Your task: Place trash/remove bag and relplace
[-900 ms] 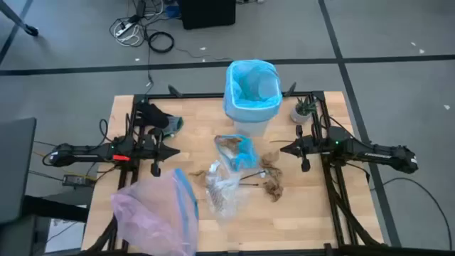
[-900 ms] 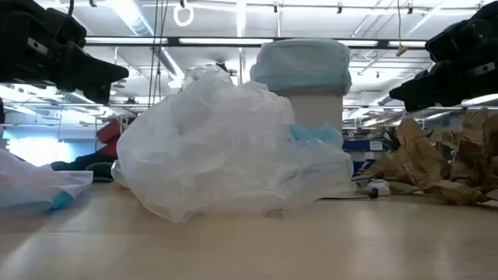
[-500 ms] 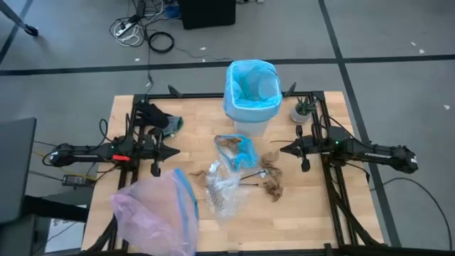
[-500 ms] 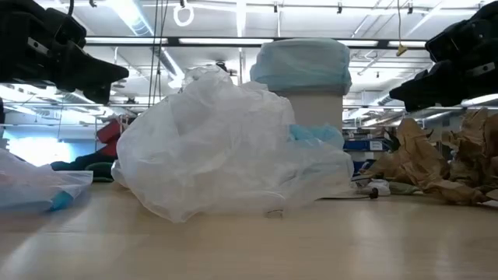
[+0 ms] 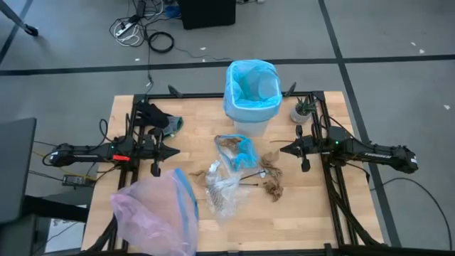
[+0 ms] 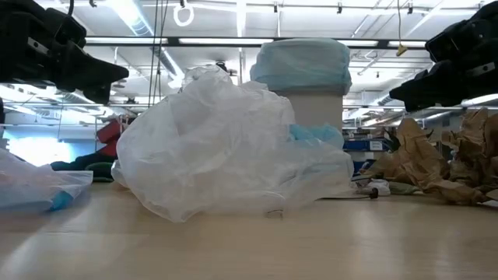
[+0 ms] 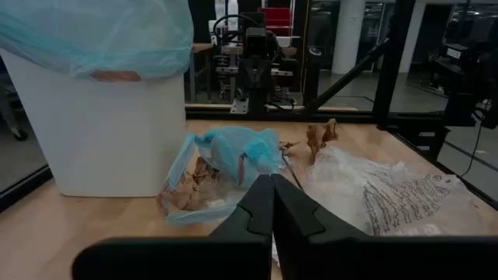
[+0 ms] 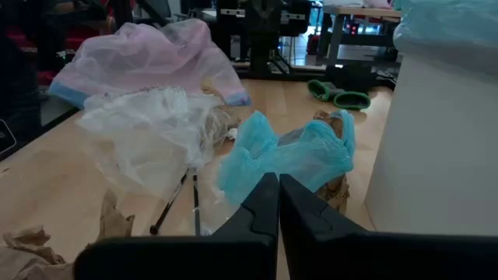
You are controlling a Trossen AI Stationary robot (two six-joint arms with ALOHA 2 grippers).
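**Nothing binned yet: you have the whole job ahead**

The bin (image 5: 250, 107), upper centre, wears its light-blue bag (image 5: 251, 85). The trash (image 5: 242, 171) lies loose mid-counter (image 5: 313, 206). Your left tool (image 5: 173, 151) and right tool (image 5: 282, 149) hover at either side, pressed together, holding nothing.

Two slim black arms (image 5: 92, 151) (green wrist lights)

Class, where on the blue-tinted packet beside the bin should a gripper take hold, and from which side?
Probably the raised, crumpled blue fold of the blue-tinted packet, approached from above: it stands up off the table, thin enough to pinch, while the bin blocks the far side.
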